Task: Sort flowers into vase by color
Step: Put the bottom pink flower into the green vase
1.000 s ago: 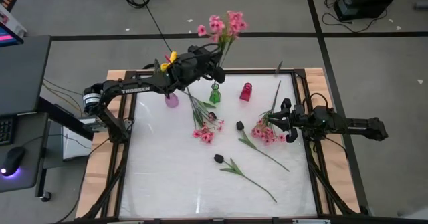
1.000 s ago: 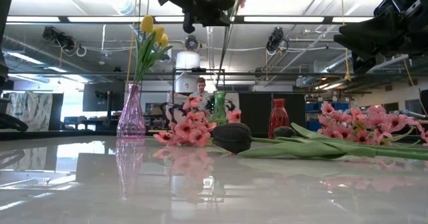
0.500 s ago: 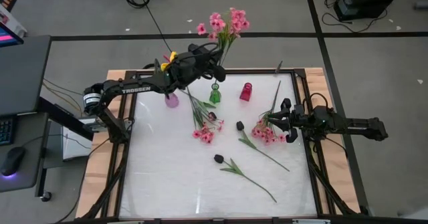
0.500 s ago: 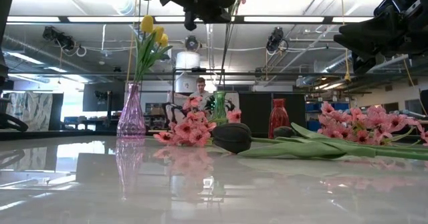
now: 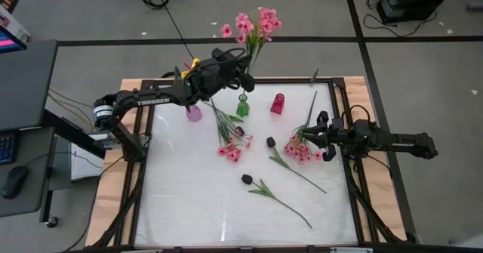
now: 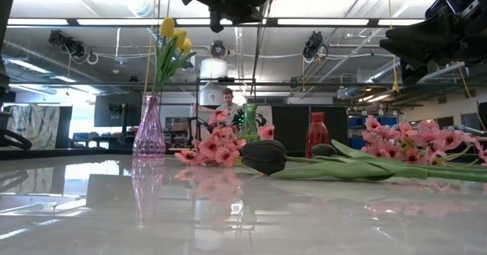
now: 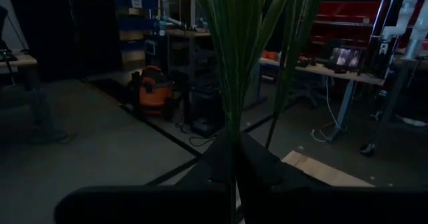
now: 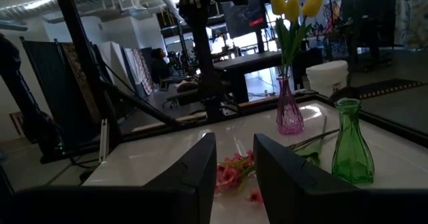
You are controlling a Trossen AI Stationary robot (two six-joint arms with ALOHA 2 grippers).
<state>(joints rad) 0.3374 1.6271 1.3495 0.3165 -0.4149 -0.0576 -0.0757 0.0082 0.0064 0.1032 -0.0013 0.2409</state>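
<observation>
My left gripper (image 5: 240,70) is raised over the table's far edge and is shut on a pink blossom spray (image 5: 253,25). Its stem runs down toward the green vase (image 5: 242,106); I cannot tell whether the end is inside. The purple vase (image 5: 194,113) holds yellow tulips (image 6: 173,34), and a red vase (image 5: 278,103) stands to the right. My right gripper (image 8: 234,177) is open and hovers above a second pink spray (image 5: 302,149) lying near the right edge. A third pink spray (image 5: 230,143) and two dark tulips (image 5: 270,142) (image 5: 247,179) lie flat on the table. My left gripper pinches the pink spray's green stems (image 7: 231,127) between its two fingers, below the blossoms and leaves. The fingers come roughly level from the table's left and lie across the stems. The spray stands upright, lifted clear of the table, with its blossoms above the gripper and its stem hanging below (image 6: 255,65).
The three vases stand in a row near the far edge. Long green stems (image 5: 298,174) (image 5: 283,204) cross the table's middle and right. The near left part of the white tabletop (image 5: 181,200) is bare. A black frame (image 5: 113,177) borders the table. A person (image 6: 228,99) sits far behind.
My left gripper has risen a little, carrying the pink spray upward with it, and has stayed shut on the stems. The right arm and the flowers on the table have kept still.
</observation>
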